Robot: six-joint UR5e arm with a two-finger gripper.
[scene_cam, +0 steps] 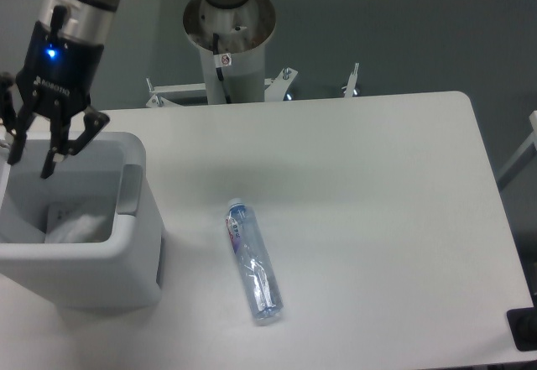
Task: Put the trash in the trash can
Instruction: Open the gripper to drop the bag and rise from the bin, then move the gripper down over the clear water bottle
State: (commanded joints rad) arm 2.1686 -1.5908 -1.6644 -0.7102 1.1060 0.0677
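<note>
A small clear plastic bottle (252, 261) with a blue-purple label lies on its side on the white table, near the front middle. The boxy white trash can (134, 244) stands at the left edge. Something pale and crumpled, likely the thin plastic bag (80, 226), lies inside the can. My gripper (33, 162) hangs over the can's far left opening with its fingers (52, 162) spread. It is open and holds nothing. The bottle is well to the right of the gripper.
The arm's base column (228, 43) stands behind the table's back edge. A metal bracket (277, 85) sits at its foot. The table's right edge (495, 219) runs down the right side, and a dark object (524, 330) sits at the lower right corner.
</note>
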